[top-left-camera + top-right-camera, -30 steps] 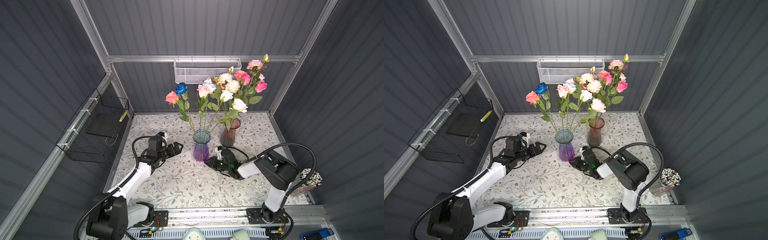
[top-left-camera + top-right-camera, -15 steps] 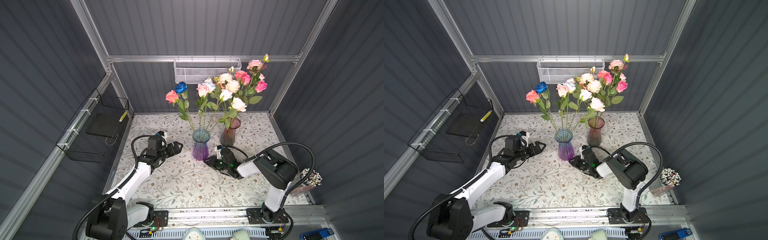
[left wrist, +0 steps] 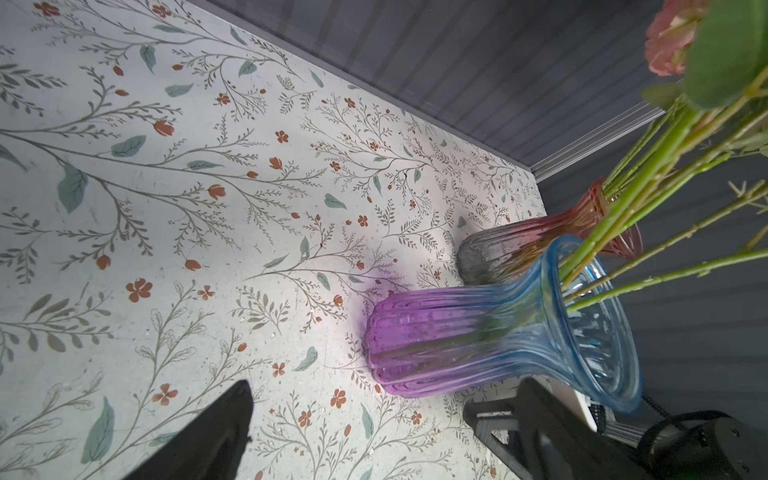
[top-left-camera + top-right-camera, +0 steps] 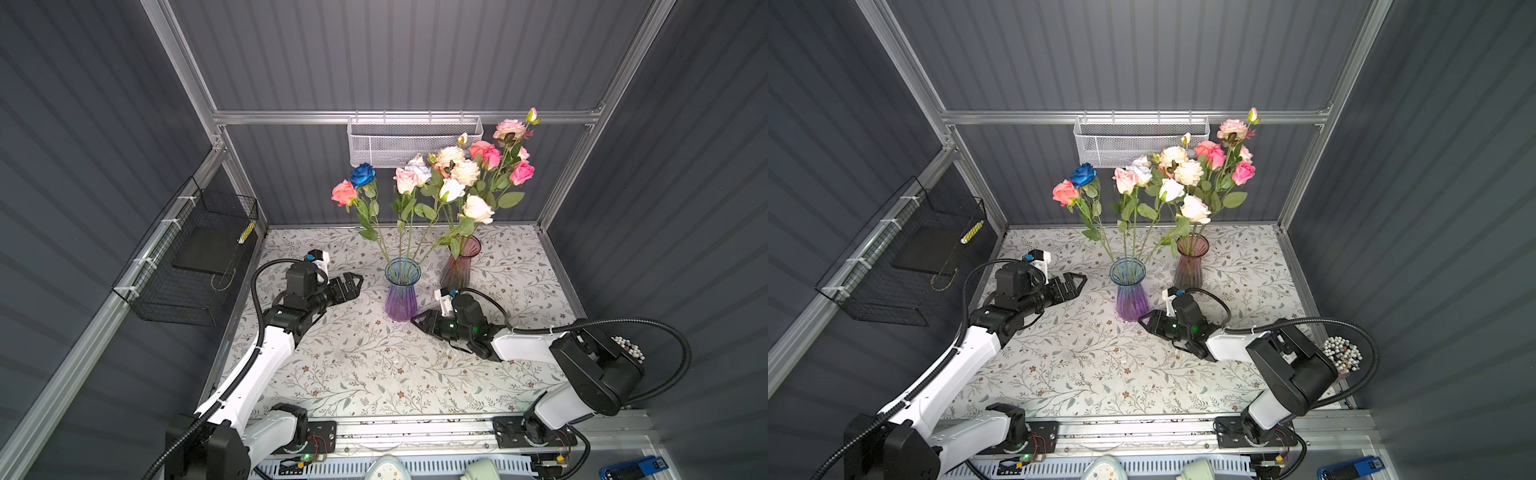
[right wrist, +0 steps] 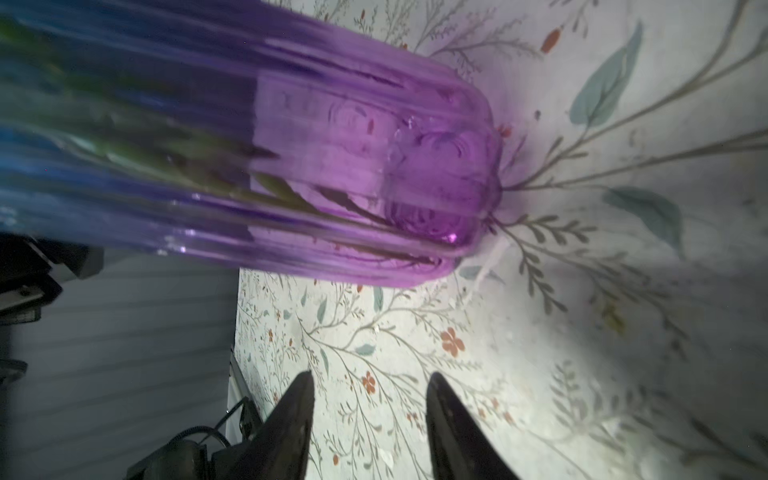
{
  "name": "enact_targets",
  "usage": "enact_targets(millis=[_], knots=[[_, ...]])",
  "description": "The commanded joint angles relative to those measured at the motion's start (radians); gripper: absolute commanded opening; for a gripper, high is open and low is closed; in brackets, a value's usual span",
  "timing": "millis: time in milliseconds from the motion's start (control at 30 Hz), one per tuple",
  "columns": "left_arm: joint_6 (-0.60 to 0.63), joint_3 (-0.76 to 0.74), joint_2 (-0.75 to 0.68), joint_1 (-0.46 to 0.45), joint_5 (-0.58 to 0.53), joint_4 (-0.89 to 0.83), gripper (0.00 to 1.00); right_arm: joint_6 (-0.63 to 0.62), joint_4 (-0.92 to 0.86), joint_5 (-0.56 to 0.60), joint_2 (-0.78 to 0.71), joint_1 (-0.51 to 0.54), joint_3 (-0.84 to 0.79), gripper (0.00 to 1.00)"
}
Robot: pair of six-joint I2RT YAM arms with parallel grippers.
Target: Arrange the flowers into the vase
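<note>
Several flowers stand in two glass vases at the back middle. The blue-and-purple vase (image 4: 401,291) (image 4: 1128,291) (image 3: 478,336) (image 5: 332,166) holds a coral rose (image 4: 344,192), a blue rose (image 4: 362,174) and a pink rose (image 4: 405,179). The red vase (image 4: 460,262) (image 4: 1191,259) (image 3: 540,237) behind it holds cream and pink roses (image 4: 465,172). My left gripper (image 4: 355,282) (image 4: 1079,280) (image 3: 382,399) is open and empty, left of the blue-and-purple vase. My right gripper (image 4: 415,320) (image 4: 1142,321) (image 5: 370,376) is open and empty, low at that vase's right base.
A white mesh basket (image 4: 415,141) hangs on the back rail above the blooms. A black wire basket (image 4: 195,257) is fixed to the left wall. A jar of white-tipped sticks (image 4: 627,345) stands at the right edge. Grey walls enclose the floral mat (image 4: 353,365).
My right gripper's jaws have spread apart beside the vase base. My left gripper has opened a little wider. Both grippers have risen a little.
</note>
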Motion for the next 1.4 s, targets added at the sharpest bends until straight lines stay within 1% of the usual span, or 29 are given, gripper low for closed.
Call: enact_targets(millis=[0,67,100,133,200,233,267,333,400,433,467,567,600,700,733,800,867,933,1000,1033,1067,1100,1133,1200,1233,1267,1300,1333,1367], knots=[[0.053,0.056,-0.049,-0.003,-0.023,-0.067,0.99,-0.041,-0.087,-0.007,-0.071,-0.006,-0.054,0.49],[0.074,0.083,-0.065,-0.003,-0.036,-0.106,0.99,-0.066,-0.158,0.021,-0.155,-0.006,-0.087,0.51],[0.083,0.098,-0.074,-0.004,-0.047,-0.132,1.0,-0.076,-0.194,0.054,-0.198,-0.007,-0.1,0.53],[0.087,0.109,-0.08,-0.003,-0.065,-0.148,1.0,-0.089,-0.24,0.08,-0.256,-0.009,-0.114,0.56],[0.092,0.124,-0.101,-0.003,-0.134,-0.187,1.0,-0.122,-0.363,0.125,-0.376,-0.015,-0.125,0.65],[0.095,0.128,-0.107,-0.003,-0.175,-0.201,1.0,-0.142,-0.422,0.154,-0.451,-0.019,-0.125,0.73],[0.078,0.132,-0.111,-0.003,-0.234,-0.222,1.0,-0.172,-0.503,0.201,-0.522,-0.021,-0.117,0.98],[0.032,0.137,-0.105,-0.004,-0.341,-0.258,1.0,-0.223,-0.663,0.335,-0.64,-0.03,-0.07,0.99],[-0.054,0.115,-0.093,-0.004,-0.426,-0.258,0.99,-0.289,-0.766,0.463,-0.719,-0.038,-0.008,0.99],[-0.085,0.084,-0.092,-0.004,-0.443,-0.216,1.0,-0.317,-0.8,0.526,-0.742,-0.038,0.029,0.99],[-0.072,0.041,-0.093,-0.005,-0.409,-0.135,1.0,-0.348,-0.815,0.569,-0.752,-0.038,0.062,0.99],[-0.017,-0.087,-0.096,-0.004,-0.342,0.121,1.0,-0.473,-0.837,0.639,-0.729,-0.038,0.163,0.99],[0.018,-0.115,-0.098,-0.004,-0.34,0.177,1.0,-0.488,-0.833,0.665,-0.715,-0.038,0.184,0.99],[0.171,-0.182,-0.089,-0.004,-0.374,0.3,1.0,-0.561,-0.852,0.817,-0.659,-0.039,0.252,0.99],[0.22,-0.203,-0.08,-0.004,-0.385,0.337,1.0,-0.608,-0.862,0.852,-0.635,-0.046,0.276,0.99],[0.279,-0.245,-0.059,-0.004,-0.41,0.405,1.0,-0.682,-0.85,0.881,-0.625,-0.062,0.293,0.99],[0.326,-0.287,-0.037,-0.004,-0.453,0.476,1.0,-0.738,-0.743,0.928,-0.69,-0.073,0.237,0.99],[0.361,-0.32,-0.013,-0.004,-0.534,0.515,1.0,-0.783,-0.597,1.004,-0.765,-0.088,0.156,0.99],[0.412,-0.356,0.016,-0.003,-0.598,0.575,1.0,-0.888,-0.448,0.996,-0.8,-0.133,0.08,0.99],[0.438,-0.378,0.038,-0.003,-0.626,0.617,1.0,-0.947,-0.368,0.971,-0.795,-0.169,0.042,0.99],[0.468,-0.401,0.067,-0.003,-0.657,0.672,1.0,-0.98,-0.303,0.922,-0.78,-0.209,0.009,0.99],[0.486,-0.429,0.098,-0.003,-0.683,0.738,1.0,-0.982,-0.275,0.873,-0.765,-0.25,-0.005,0.99],[0.519,-0.467,0.144,-0.003,-0.696,0.841,1.0,-0.983,-0.239,0.803,-0.74,-0.308,-0.023,0.99],[0.53,-0.52,0.263,-0.001,-0.729,1.026,0.99,-0.946,-0.14,0.709,-0.649,-0.412,-0.068,0.99],[0.537,-0.539,0.327,-0.001,-0.729,1.12,1.0,-0.966,-0.087,0.657,-0.595,-0.455,-0.088,0.99],[0.567,-0.546,0.389,0.003,-0.719,1.216,1.0,-1.004,-0.041,0.639,-0.542,-0.475,-0.1,0.99],[0.613,-0.545,0.418,0.003,-0.715,1.269,1.0,-1.026,0.018,0.637,-0.495,-0.49,-0.115,0.99],[0.628,-0.531,0.422,0.006,-0.685,1.239,0.99,-1.01,0.062,0.629,-0.458,-0.511,-0.132,0.99],[0.634,-0.513,0.428,0.021,-0.657,1.207,1.0,-0.98,0.085,0.585,-0.436,-0.538,-0.146,0.99]])
